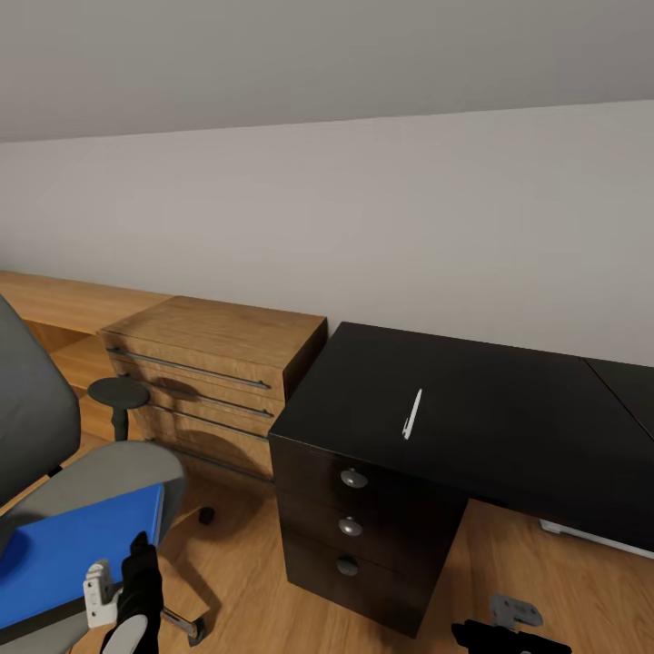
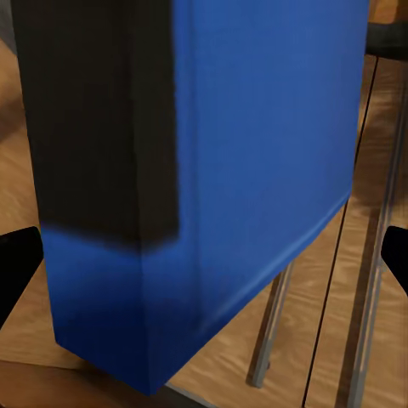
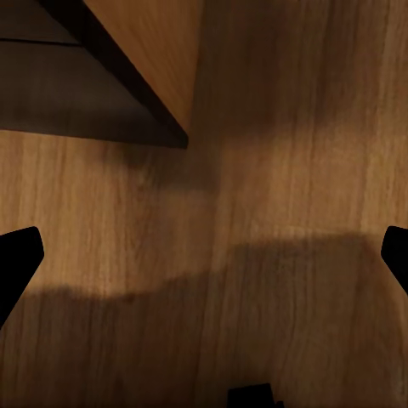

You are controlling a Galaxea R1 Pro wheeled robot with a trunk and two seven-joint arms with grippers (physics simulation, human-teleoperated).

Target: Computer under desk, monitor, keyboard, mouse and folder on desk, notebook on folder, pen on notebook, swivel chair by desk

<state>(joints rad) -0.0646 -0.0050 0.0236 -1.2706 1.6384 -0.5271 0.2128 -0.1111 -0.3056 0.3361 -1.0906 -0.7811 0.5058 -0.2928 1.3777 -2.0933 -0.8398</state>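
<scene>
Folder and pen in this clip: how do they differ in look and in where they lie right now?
The folder is a broad, flat, bright blue slab with a dark spine band; the pen is a thin whitish stick, far smaller. The folder lies on the swivel chair seat, off the desk; the pen already lies on the black desktop above the drawers. The left gripper is close by the folder's edge, while nothing is near the pen. Both lie flat.

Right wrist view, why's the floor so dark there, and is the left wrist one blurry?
Right wrist view: a broad soft shadow darkens the lower wooden floor. Left wrist view: the folder sits very close and looks soft. Head view: sharp, evenly lit, pen crisp.
</scene>
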